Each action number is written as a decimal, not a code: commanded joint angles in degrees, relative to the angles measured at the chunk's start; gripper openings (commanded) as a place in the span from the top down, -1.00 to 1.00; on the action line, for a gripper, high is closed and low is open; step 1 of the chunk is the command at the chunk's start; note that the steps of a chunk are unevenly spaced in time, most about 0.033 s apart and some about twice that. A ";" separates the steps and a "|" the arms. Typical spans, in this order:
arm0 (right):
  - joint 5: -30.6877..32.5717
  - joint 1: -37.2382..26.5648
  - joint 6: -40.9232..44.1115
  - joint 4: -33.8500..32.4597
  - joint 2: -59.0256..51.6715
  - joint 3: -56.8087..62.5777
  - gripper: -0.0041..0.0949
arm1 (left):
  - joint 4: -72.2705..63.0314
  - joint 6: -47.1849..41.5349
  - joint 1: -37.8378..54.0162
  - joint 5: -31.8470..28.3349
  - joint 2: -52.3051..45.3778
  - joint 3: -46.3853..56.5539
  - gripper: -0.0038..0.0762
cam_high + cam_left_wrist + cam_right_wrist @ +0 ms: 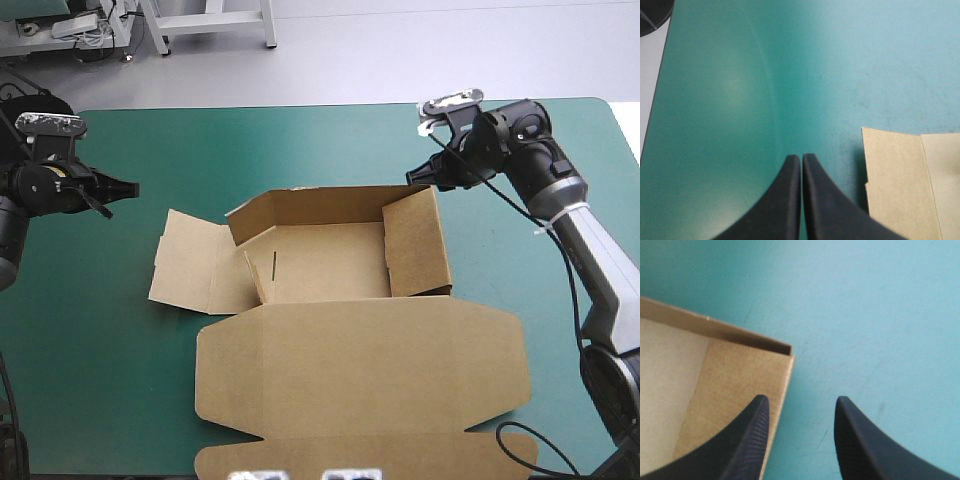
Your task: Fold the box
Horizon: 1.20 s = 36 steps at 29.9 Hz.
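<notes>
The brown box [330, 265], a cut sheet of stiff board, is found at the middle of the table's teal-green cover [300, 130], only partly formed. Its far wall [310, 207] and right wall [415, 245] are raised. The left flap [185, 262] is spread flat on the cover, and the broad lid [360, 360] is laid out flat toward the near edge.

The left gripper [801, 157], its black fin-shaped fingers pressed together on nothing, is held above bare cover near the left flap's outer edge. Closed into a wedge like this, it is probably meant to be slid under the flap or pushed against it, so that this wall can be raised.

The right gripper [800, 401] is held with its fingers parted at the box's far right corner, one finger over the right wall and the other over the cover outside it. That straddle is judged to be a brace, so that the raised walls are not pushed over while the left side is worked.
</notes>
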 commanded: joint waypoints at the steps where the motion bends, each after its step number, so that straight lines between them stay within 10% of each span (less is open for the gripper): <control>1: 0.43 -0.16 0.60 -3.93 -2.73 -7.79 0.12 | -1.96 -0.16 -0.10 -1.71 -1.83 -1.55 0.91; 6: 9.22 -0.16 0.78 -3.93 -2.73 -14.30 0.16 | -3.24 -0.16 -0.10 0.02 -1.83 -1.55 0.91; 14: 9.07 -0.16 0.39 8.56 -3.55 -10.58 0.16 | -3.45 -0.16 -0.10 5.34 -1.83 -1.55 0.92; 36: 4.63 -0.16 -1.38 10.51 3.84 6.91 0.16 | -3.45 -0.16 -0.10 11.14 -1.83 -1.55 0.93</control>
